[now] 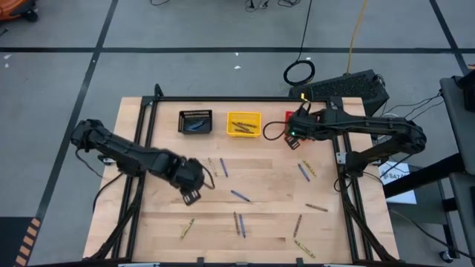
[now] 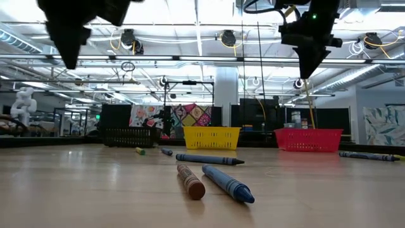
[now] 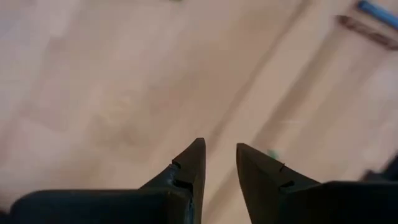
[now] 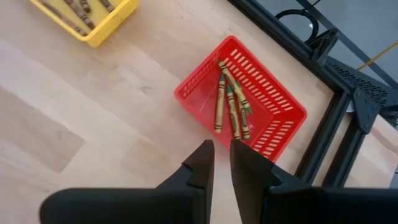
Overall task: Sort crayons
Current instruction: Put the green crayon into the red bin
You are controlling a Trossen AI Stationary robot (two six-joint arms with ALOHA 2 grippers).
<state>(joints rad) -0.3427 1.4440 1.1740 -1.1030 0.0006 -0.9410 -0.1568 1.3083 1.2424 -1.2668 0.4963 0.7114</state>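
Note:
Blue, brown and olive crayons lie scattered on the wooden table, among them a blue one and a brown and blue pair. More olive crayons lie in the red basket. My left gripper hangs open over bare wood at the table's left, its fingers pointing down with nothing between them. My right gripper hovers just in front of the red basket at the far right. Its fingers stand a narrow gap apart and hold nothing.
A black basket and a yellow basket holding brown crayons stand along the far edge, left of the red one. A black metal frame rims the table. In the low view a brown crayon and a blue one lie close to the camera.

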